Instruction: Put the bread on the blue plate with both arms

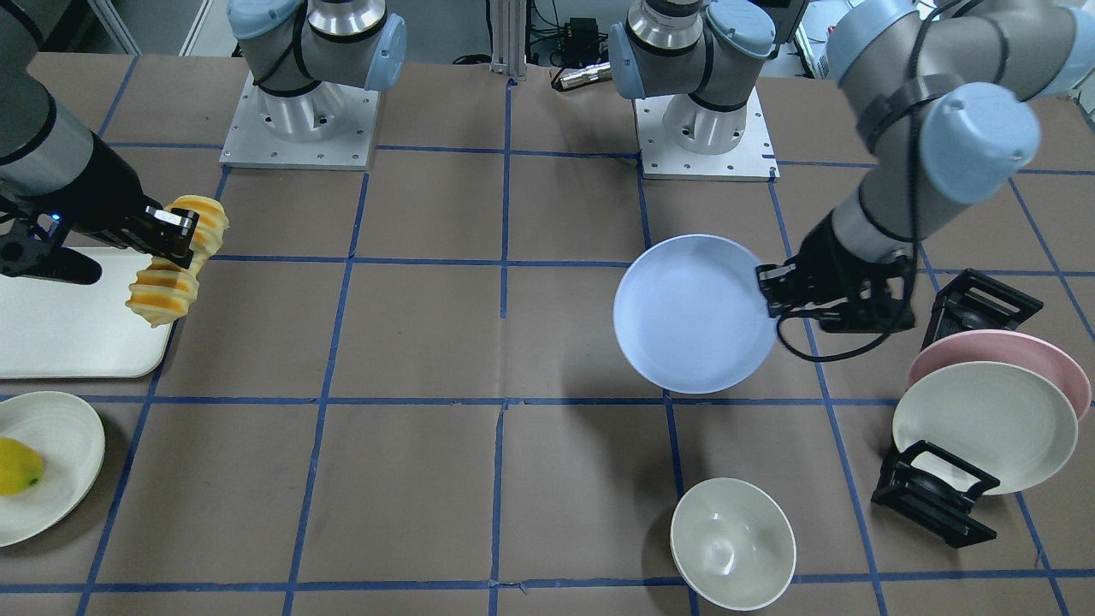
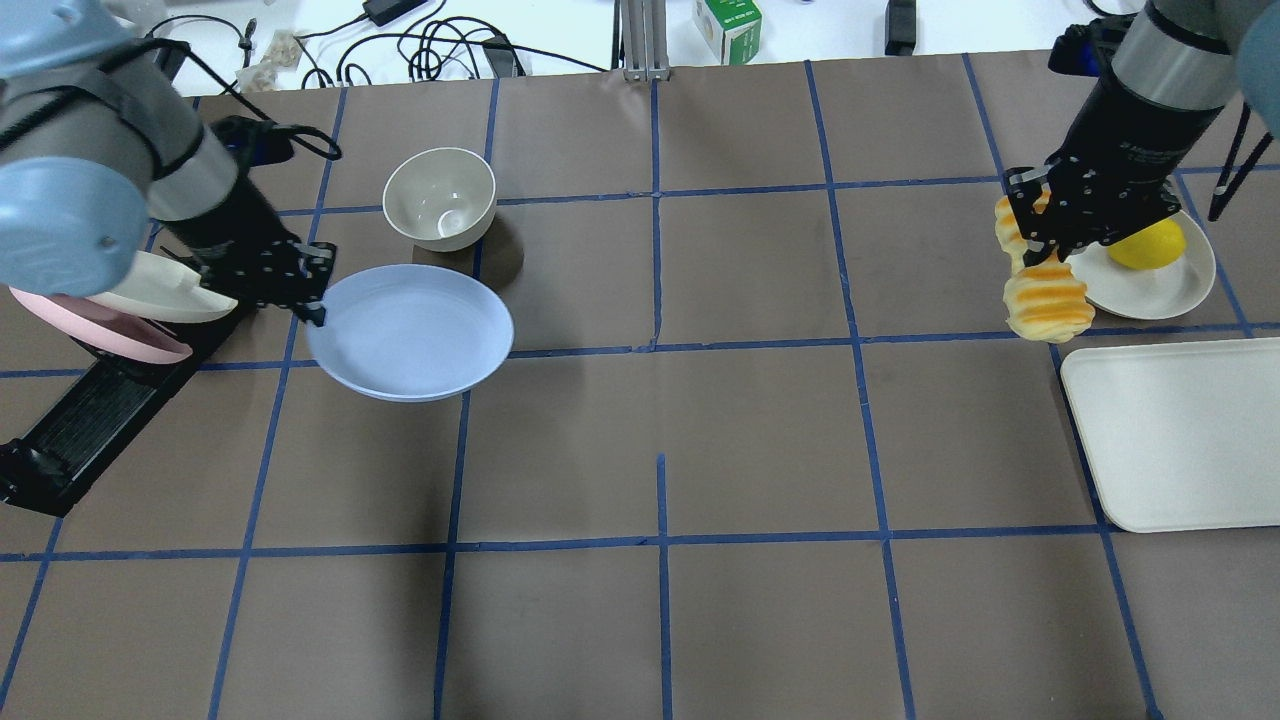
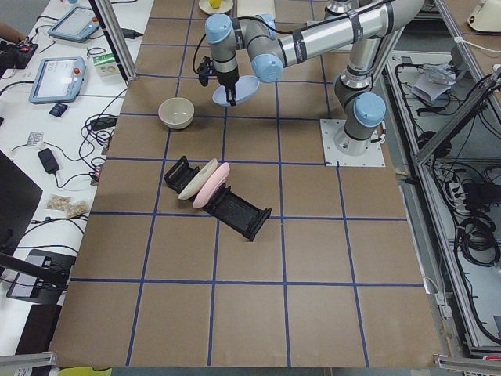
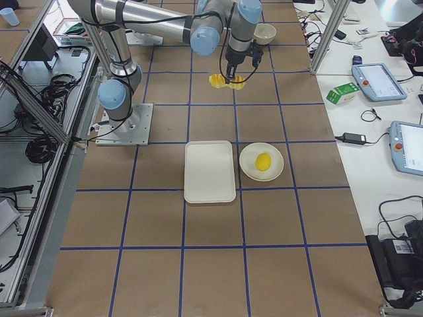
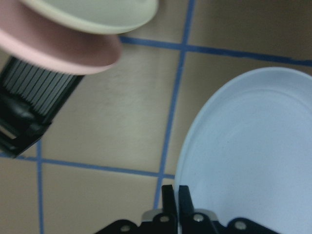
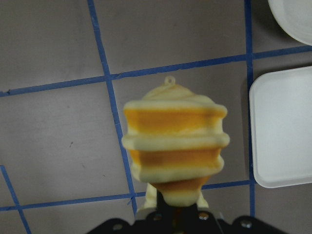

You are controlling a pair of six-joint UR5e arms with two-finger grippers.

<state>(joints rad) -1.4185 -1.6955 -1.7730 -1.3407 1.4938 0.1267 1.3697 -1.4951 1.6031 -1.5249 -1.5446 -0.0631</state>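
Observation:
My left gripper point(image 2: 318, 308) is shut on the rim of the blue plate point(image 2: 410, 332) and holds it tilted above the table; it also shows in the front view point(image 1: 766, 295) with the plate point(image 1: 693, 312), and the plate shows in the left wrist view point(image 5: 253, 151). My right gripper point(image 2: 1040, 235) is shut on the middle of the bread point(image 2: 1045, 295), an orange-topped ridged loaf that hangs in the air. The bread also shows in the front view point(image 1: 167, 291) and the right wrist view point(image 6: 175, 141). The two grippers are far apart.
A white bowl point(image 2: 440, 198) stands behind the blue plate. A pink plate point(image 2: 90, 325) and a cream plate point(image 2: 160, 295) lean in a black rack point(image 2: 80, 420). A white tray point(image 2: 1180, 430) and a white plate with a yellow fruit point(image 2: 1150, 245) lie at the right.

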